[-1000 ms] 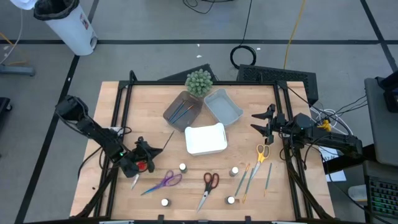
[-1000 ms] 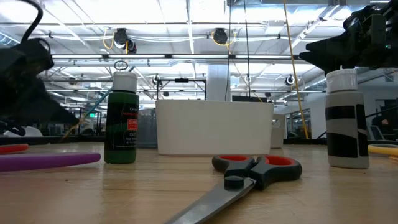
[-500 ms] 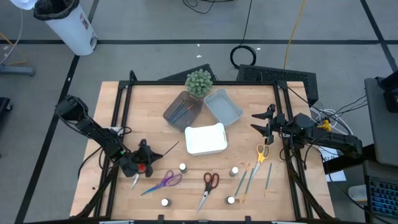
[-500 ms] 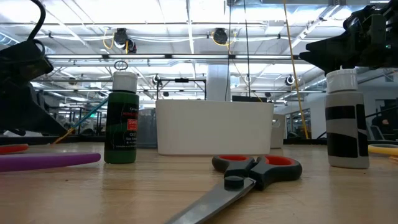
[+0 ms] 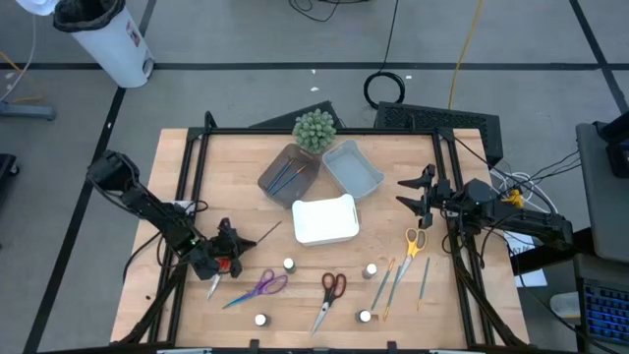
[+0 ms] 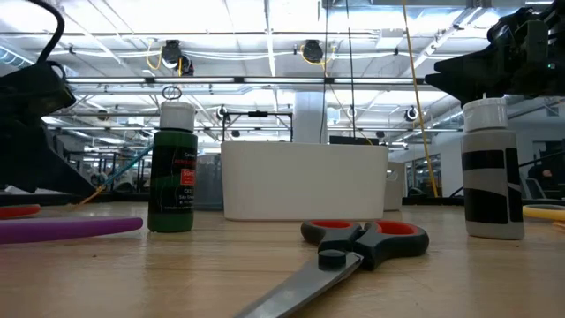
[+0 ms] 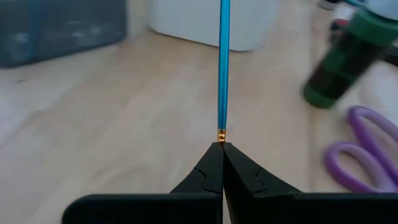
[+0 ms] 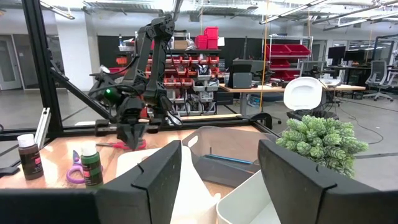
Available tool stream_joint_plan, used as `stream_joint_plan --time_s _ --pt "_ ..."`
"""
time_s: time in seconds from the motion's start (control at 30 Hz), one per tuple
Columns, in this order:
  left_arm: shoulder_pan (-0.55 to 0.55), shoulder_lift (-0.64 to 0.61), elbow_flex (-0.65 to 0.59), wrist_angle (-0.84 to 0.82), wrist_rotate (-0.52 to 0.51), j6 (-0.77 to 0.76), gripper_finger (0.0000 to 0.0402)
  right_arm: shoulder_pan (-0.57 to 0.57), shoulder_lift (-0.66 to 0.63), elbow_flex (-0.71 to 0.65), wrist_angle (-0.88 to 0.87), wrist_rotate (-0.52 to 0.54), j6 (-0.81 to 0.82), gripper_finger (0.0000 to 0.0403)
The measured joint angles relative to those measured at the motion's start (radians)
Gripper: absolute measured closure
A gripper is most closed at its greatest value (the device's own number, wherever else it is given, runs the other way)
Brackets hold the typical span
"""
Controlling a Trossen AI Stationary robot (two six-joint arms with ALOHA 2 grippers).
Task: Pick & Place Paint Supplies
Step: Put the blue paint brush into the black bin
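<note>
Left gripper (image 7: 222, 149), fingers pressed together, pinches the end of a blue-handled brush (image 7: 223, 62) above the table's (image 5: 226, 177) left side, near the purple scissors (image 5: 260, 287). Right gripper (image 5: 413, 192) hangs spread, empty, at the right edge.

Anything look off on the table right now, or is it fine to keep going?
Nothing spilled or damaged. One oddity: the left gripper pinches the blue brush by its very end, so it sticks far out towards the white tray. The bottles stand upright; the right gripper waits open near the table's right edge.
</note>
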Motion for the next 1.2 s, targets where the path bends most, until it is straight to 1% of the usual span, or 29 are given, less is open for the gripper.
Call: stream_joint_plan --time_s 0.17,0.27,0.33,0.4,0.5,0.67,0.8,0.93,1.2 --pt "0.001 0.000 0.000 -0.109 -0.046 -0.111 0.0401 0.000 0.000 0.000 0.000 0.000 0.000 0.0199" --pt "0.001 0.001 0.000 -0.180 -0.049 -0.199 0.0401 0.000 0.000 0.000 0.000 0.000 0.000 0.0198" --pt "0.001 0.001 0.000 -0.197 -0.049 -0.238 0.0401 0.000 0.000 0.000 0.000 0.000 0.000 0.0196" --pt "0.001 0.002 0.000 -0.190 -0.047 -0.240 0.0401 0.000 0.000 0.000 0.000 0.000 0.000 0.0195" --pt "0.001 0.002 0.000 -0.141 -0.033 -0.198 0.0401 0.000 0.000 0.000 0.000 0.000 0.000 0.0196" --pt "0.001 0.002 0.000 -0.068 0.022 -0.137 0.0401 0.000 0.000 0.000 0.000 0.000 0.000 0.0197" --pt "0.001 0.002 0.000 -0.074 0.038 -0.142 0.0401 0.000 0.000 0.000 0.000 0.000 0.000 0.0197" --pt "0.003 0.025 0.000 -0.100 -0.013 -0.158 0.0401 0.000 0.000 0.000 0.000 0.000 0.000 0.0199" --pt "0.042 0.109 0.000 -0.154 -0.121 -0.259 0.0401 0.000 0.000 0.000 0.000 0.000 0.000 0.0195"
